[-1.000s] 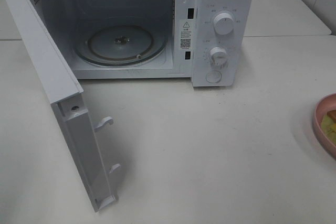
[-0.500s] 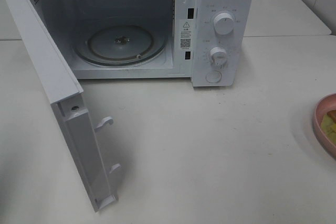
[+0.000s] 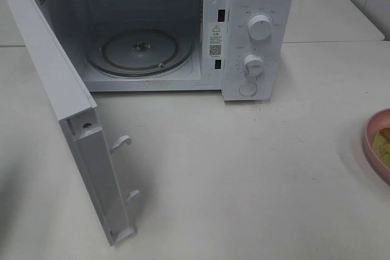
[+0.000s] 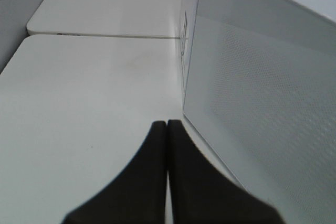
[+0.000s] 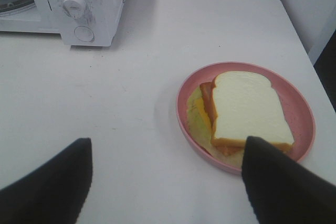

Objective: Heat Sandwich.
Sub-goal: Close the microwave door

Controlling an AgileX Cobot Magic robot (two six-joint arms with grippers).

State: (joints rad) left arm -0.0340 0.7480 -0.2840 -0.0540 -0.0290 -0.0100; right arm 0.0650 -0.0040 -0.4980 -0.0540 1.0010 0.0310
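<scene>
A: Sandwich (image 5: 247, 106) first. It sits on your pink plate (image 5: 300, 103) on the bench (image 5: 131, 108), right under your right fingers (image 5: 167, 177). Those fingers are spread wide and hold nothing.

B: Did anything move just now?

A: No. The high view looks the same as a second ago. The plate has not moved from the right edge there, well apart from the microwave (image 3: 256, 4). Neither arm shows in that view.

B: So what does that mean for you?

A: You have not picked up the plate yet. I think grabbing it is your next job.

B: And your left fingers (image 4: 167, 129)?

A: Pressed tight together, with nothing in them, just beside the open door (image 3: 73, 120).

B: Farther back?

A: The microwave is wide open. Its glass tray (image 3: 140, 50) is bare and looks ready for your plate.
</scene>
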